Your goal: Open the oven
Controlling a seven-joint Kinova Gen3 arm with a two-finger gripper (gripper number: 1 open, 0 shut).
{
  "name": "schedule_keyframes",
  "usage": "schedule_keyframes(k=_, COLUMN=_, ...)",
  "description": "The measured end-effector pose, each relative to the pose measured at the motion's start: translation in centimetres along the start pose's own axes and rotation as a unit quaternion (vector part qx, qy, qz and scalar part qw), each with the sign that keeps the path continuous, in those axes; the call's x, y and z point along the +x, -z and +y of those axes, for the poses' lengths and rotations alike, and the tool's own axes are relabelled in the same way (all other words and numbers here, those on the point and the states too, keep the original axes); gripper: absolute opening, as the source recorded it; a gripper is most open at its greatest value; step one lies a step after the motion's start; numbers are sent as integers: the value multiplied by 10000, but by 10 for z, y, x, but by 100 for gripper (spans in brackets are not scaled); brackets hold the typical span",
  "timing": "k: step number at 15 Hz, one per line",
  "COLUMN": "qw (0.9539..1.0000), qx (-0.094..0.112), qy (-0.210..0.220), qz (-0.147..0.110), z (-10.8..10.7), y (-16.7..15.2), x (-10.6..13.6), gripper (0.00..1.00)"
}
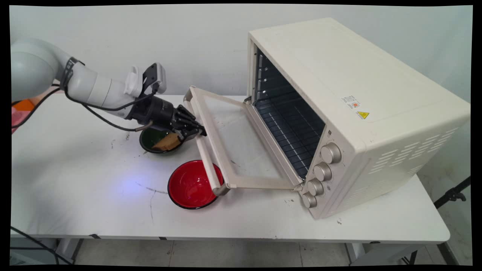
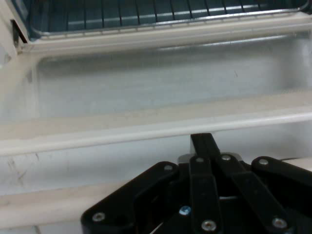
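Arm: white Kinova, comes in from upper left of main view w/ black cables hanging off it; wrist angled down-right toward the oven door.
Gripper [image 1: 201,132]: black 2-finger, tip right at the door handle [image 1: 205,156], about halfway-to-upper part of the bar.
Jaws: look drawn together. In hand view the fingers [image 2: 204,146] show as one narrow black stub w/ no gap, ending just past the handle [image 2: 146,130], at the edge of the door frame. Nothing seen held between them. Touching the bar or not: can't tell.
Oven [image 1: 350,109]: cream toaster oven, right half of table, set at an angle; 4 knobs [image 1: 320,173] down its front right side, warning sticker on top.
Door [image 1: 241,146]: glass pane in cream frame, hinged at bottom, swung down and open toward the arm, sloping, not flat. Dark cavity w/ wire rack [image 1: 290,124] visible behind it; the rack also shows at top of hand view.
Green bowl [image 1: 150,140]: dark green, just under/behind the gripper, holds a tan chunk [image 1: 167,143], bread-like; partly hidden by the linkage.
Red bowl [image 1: 190,185]: red inside, black rim, near front of table; lower end of the door handle overlaps its right rim in main view. Contact unclear.
Table [image 1: 83,195]: white, scuffed w/ dark marks.
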Motion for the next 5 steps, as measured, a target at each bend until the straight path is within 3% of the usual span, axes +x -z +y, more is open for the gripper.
schedule_keyframes(k=5, qw=10000, qx=-4, qy=40, qz=-12, z=2, y=0, x=-16, gripper=0)
